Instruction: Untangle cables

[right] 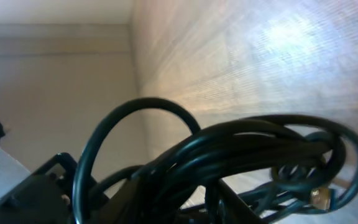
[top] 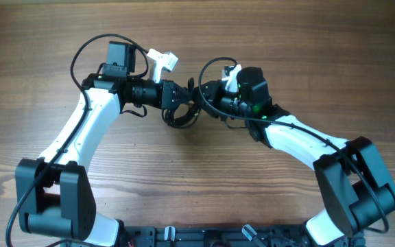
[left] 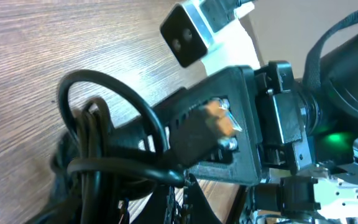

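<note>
Overhead view, left tool (top: pixel 184 97) closed on knotted black cables (top: pixel 179 119) over wooden worktop (top: pixel 184 192), right tool (top: pixel 204 92) beside the bundle, its opening cannot be told.

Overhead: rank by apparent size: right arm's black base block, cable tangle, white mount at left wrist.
1. right arm's black base block
2-3. cable tangle, white mount: look alike; mount sits nearer the camera, so unranked.

L hand (top: pixel 184 96) shut; R hand (top: pixel 204 92) close, facing it.
</note>
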